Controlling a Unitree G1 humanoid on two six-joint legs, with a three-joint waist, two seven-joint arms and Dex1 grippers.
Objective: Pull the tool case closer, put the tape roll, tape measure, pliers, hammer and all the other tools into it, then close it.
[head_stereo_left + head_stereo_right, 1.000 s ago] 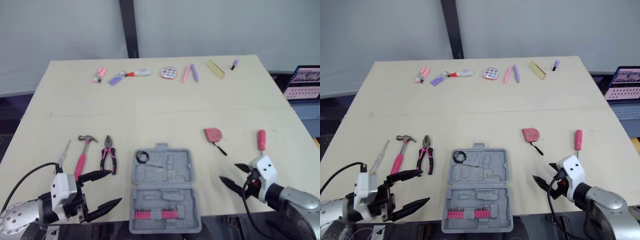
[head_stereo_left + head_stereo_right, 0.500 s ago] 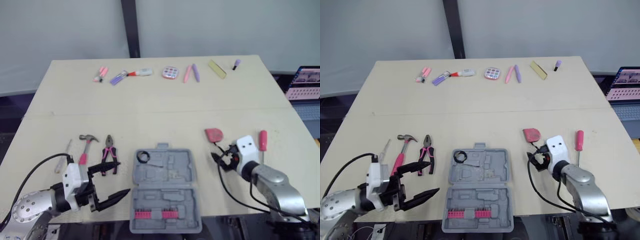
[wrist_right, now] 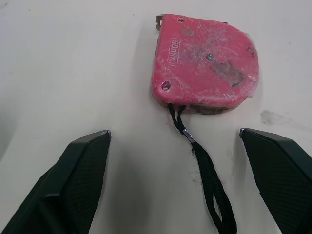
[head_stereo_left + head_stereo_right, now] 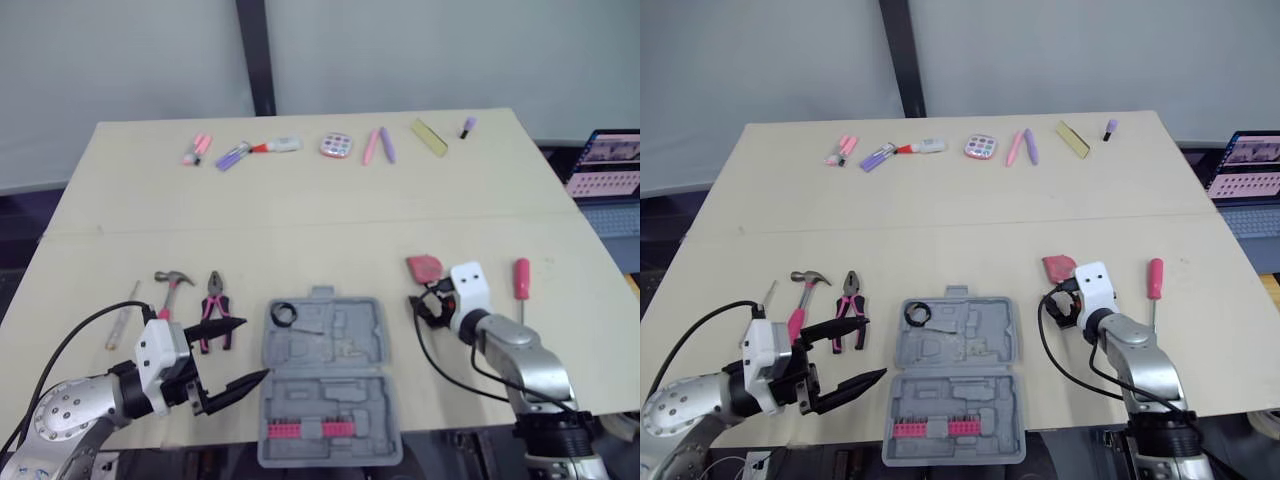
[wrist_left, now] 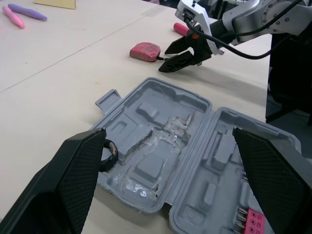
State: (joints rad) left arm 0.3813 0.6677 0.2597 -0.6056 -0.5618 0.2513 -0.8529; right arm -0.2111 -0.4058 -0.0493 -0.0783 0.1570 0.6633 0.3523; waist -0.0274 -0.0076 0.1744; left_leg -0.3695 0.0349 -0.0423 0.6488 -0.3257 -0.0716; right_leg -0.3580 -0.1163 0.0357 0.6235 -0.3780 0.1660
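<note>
The grey tool case (image 4: 330, 375) lies open and flat on the worktop (image 4: 300, 220), its handle edge away from the robot and a row of pink bits (image 4: 318, 430) in the half nearest the robot. The black tape roll (image 4: 285, 313) sits at the case's far left corner. Left of the case lie the pink-handled pliers (image 4: 214, 306), then the hammer (image 4: 170, 290), and farthest from the case a slim screwdriver (image 4: 122, 315). The left tool (image 4: 255, 348) hovers just beside the case's left edge, its two black fingers spread wide with nothing between them. Beyond the case's right far corner lies the red tape measure (image 3: 204, 66), its black strap (image 3: 204, 170) trailing toward the robot. The right tool (image 5: 183, 53) is just right of the case and near the tape measure, its fingers parted and empty, the strap lying between them and the tape measure's body apart from both. A pink-handled screwdriver (image 4: 521, 280) lies farther right of the case. Well beyond the case, along the worktop's far edge, is a row of small pens and markers (image 4: 380, 146).
</note>
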